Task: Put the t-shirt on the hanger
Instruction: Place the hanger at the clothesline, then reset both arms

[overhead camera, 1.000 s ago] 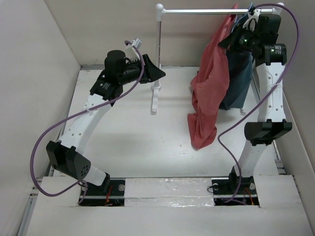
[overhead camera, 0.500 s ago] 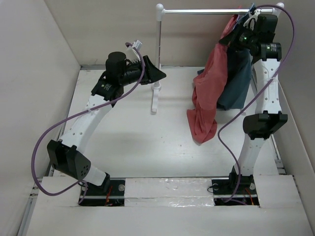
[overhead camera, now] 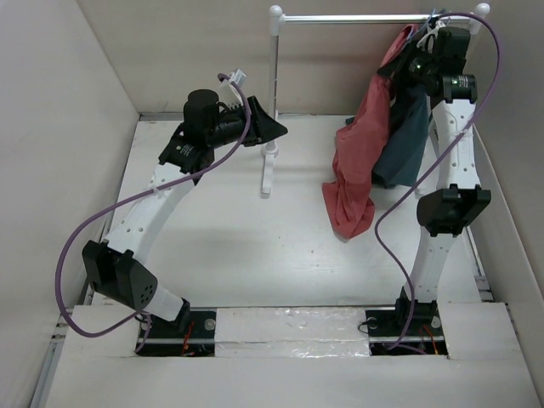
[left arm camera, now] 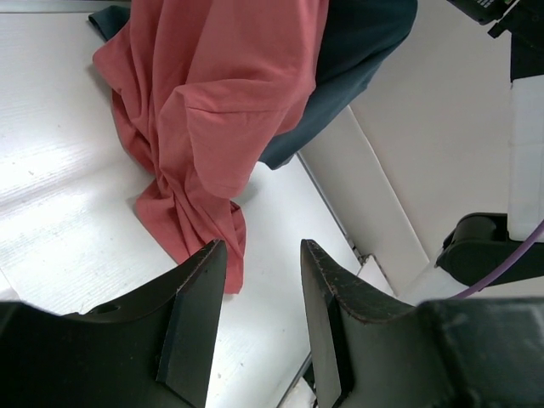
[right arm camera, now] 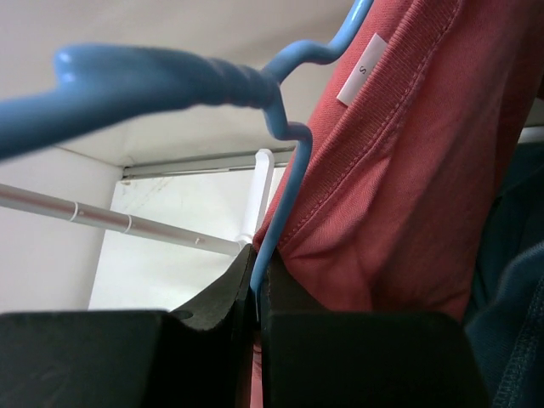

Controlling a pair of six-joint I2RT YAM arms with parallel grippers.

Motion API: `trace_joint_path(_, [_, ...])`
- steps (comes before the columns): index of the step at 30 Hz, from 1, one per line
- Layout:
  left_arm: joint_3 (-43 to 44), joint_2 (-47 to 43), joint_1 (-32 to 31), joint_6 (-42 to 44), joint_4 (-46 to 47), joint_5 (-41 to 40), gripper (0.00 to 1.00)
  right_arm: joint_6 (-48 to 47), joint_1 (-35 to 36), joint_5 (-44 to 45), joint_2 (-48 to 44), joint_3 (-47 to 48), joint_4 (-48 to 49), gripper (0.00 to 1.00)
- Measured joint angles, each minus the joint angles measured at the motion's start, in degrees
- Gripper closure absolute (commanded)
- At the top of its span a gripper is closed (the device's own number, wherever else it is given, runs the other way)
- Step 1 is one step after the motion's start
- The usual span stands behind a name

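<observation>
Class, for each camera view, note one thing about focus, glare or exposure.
Top external view: even, soft light, with glints only on the foil tape at the near edge. Left wrist view: the white table washes out at left, while the t-shirt shows its folds clearly. Right wrist view: the hanger neck is blurred close up, the size label sharper.

hanger (right arm camera: 280, 127) wire sits inside right hand (right arm camera: 257, 289), up by rail (overhead camera: 340, 19). t-shirt (overhead camera: 361, 161) hangs beside and below that hand, toward counter (overhead camera: 221, 238); other garment (overhead camera: 401, 157) behind it. left hand (left arm camera: 259, 323) well apart, facing t-shirt.
</observation>
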Motion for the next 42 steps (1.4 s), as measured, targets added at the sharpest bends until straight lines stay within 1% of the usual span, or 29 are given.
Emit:
trace_joint_path(6, [0.00, 1.01, 0.00, 0.00, -0.02, 0.00, 0.64, 0.50, 0.00, 0.24, -0.28, -1.75, 1.49, 1.00])
trace_joint_path(7, [0.00, 1.14, 0.00, 0.00, -0.04, 0.00, 0.64, 0.52, 0.00, 0.44, -0.66, -2.82, 2.12, 0.98])
trace_joint_path(9, [0.00, 1.31, 0.00, -0.07, 0.02, -0.02, 0.64, 0.66, 0.00, 0.72, -1.95, -6.62, 4.00, 0.92])
trace_joint_path(10, [0.00, 1.38, 0.00, -0.24, 0.02, 0.02, 0.64, 0.66, -0.09, 0.85, -2.64, -8.50, 4.90, 0.86])
trace_joint_path(13, [0.00, 1.40, 0.00, -0.63, 0.55, 0.24, 0.64, 1.16, -0.35, 1.03, -4.37, -12.39, 6.95, 0.77])
trace_joint_path(15, [0.00, 1.46, 0.00, -0.92, 1.07, 0.57, 0.64, 1.51, -0.57, 1.05, -5.40, -14.23, 7.80, 0.76])
trace_joint_path(17, [0.00, 1.77, 0.00, -1.33, 1.88, 1.05, 0.64, 1.75, -0.92, 1.05, -6.47, -15.78, 8.39, 0.71])
trace_joint_path(18, [0.00, 2.05, 0.00, -1.51, 2.40, 1.29, 0.64, 1.92, -1.11, 1.05, -7.08, -16.48, 8.72, 0.71])
trace_joint_path(19, [0.00, 2.29, 0.00, -1.70, 2.82, 1.44, 0.64, 1.99, -1.27, 1.01, -7.54, -16.92, 8.98, 0.66])
trace_joint_path(20, [0.00, 2.58, 0.00, -1.81, 2.95, 1.55, 0.64, 2.10, -1.49, 1.03, -8.15, -17.46, 9.38, 0.64])
trace_joint_path(21, [0.00, 2.84, 0.00, -2.05, 2.97, 1.70, 0.64, 2.16, -1.57, 1.01, -8.90, -18.16, 9.90, 0.60])
trace_joint_path(24, [0.00, 3.34, 0.00, -2.36, 2.99, 1.81, 0.64, 2.45, -1.86, 0.87, -12.13, -21.73, 11.72, 0.54])
trace_joint_path(25, [0.00, 3.45, 0.00, -2.43, 3.02, 1.92, 0.64, 2.58, -1.92, 0.66, -13.25, -22.71, 12.13, 0.48])
trace_joint_path(27, [0.00, 3.54, 0.00, -2.45, 3.19, 1.99, 0.64, 2.82, -1.92, 0.02, -15.37, -24.22, 12.92, 0.42])
trace_joint_path(29, [0.00, 3.56, 0.00, -2.54, 3.19, 2.01, 0.63, 2.95, -1.92, -0.98, -17.59, -25.16, 13.27, 0.28])
trace_joint_path(30, [0.00, 3.56, 0.00, -2.56, 3.19, 2.01, 0.62, 3.13, -1.92, -1.33, -18.69, -25.49, 13.38, 0.11])
trace_joint_path(31, [0.00, 3.56, 0.00, -2.54, 3.17, 1.99, 0.61, 3.08, -1.92, -1.64, -19.93, -25.83, 13.42, 0.00])
trace_joint_path(33, [0.02, 3.56, 0.00, -2.27, 2.82, 1.86, 0.58, 3.13, -1.90, -1.97, -22.93, -26.91, 14.12, 0.00])
trace_joint_path(36, [0.37, 3.56, 0.00, -1.57, 1.57, 1.44, 0.53, 3.08, -1.88, -2.25, -29.44, -31.19, 14.99, 0.00])
trace_joint_path(39, [1.73, 3.56, 0.00, -0.57, -0.13, 0.96, 0.48, 3.19, -1.66, -3.10, -37.35, -37.03, 17.59, 0.00])
trace_joint_path(42, [2.60, 3.21, 0.04, 0.09, -0.24, 0.63, 0.45, 3.43, -0.33, -3.13, -46.60, -44.89, 21.77, 0.00])
